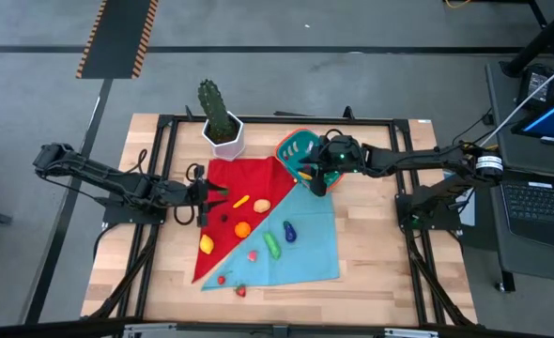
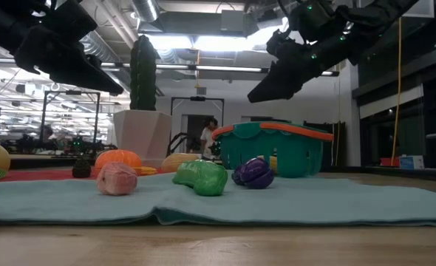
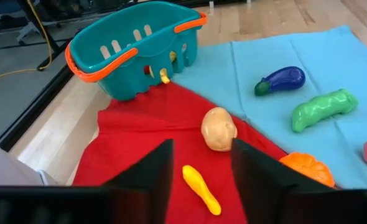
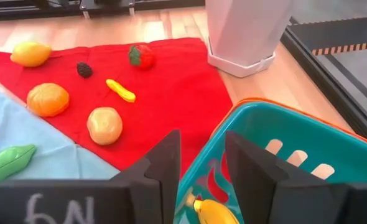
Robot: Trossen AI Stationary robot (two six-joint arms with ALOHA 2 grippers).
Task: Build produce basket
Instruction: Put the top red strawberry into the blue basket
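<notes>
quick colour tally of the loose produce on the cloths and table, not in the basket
yellow (lemon, small long piece): 2
orange fruit: 1
tan round piece: 1
green cucumber: 1
purple eggplant: 1
pink piece: 1
red berries: 3
dark berry: 1
total: 11

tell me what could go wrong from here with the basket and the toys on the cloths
1. The right gripper hangs open above the teal plastic basket with the orange rim; coming down carelessly could drag or tip it.
2. The left gripper, open, hovers above the strawberry on the red cloth, short of the small yellow elongated toy, with the round tan toy just beyond; a descent slightly off could knock that one rolling.
</notes>
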